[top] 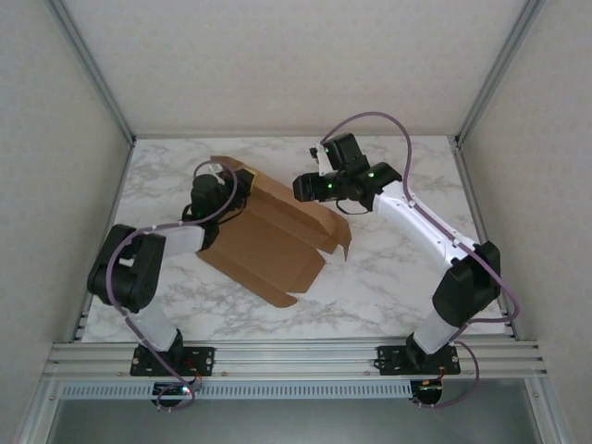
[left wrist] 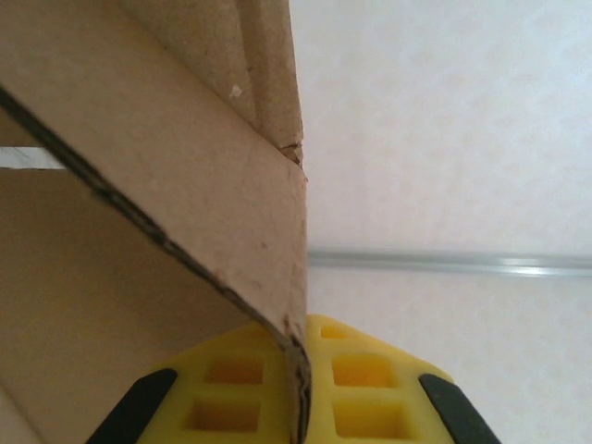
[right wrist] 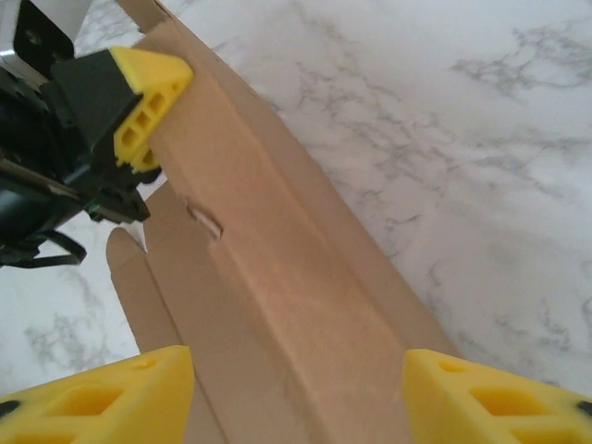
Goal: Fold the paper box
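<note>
The paper box (top: 277, 242) lies half-folded on the marble surface (top: 398, 268), left of centre. The left end effector (left wrist: 298, 347) is clamped on a raised cardboard wall at the box's far end (yellow fingers (left wrist: 370, 388) tight against it). The right end effector (right wrist: 296, 379) hangs above a long flap, spread wide, gripping nothing.

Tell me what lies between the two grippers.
The paper box: in the right wrist view its raised panel runs from the right gripper up to the left gripper, shut on its edge.
</note>
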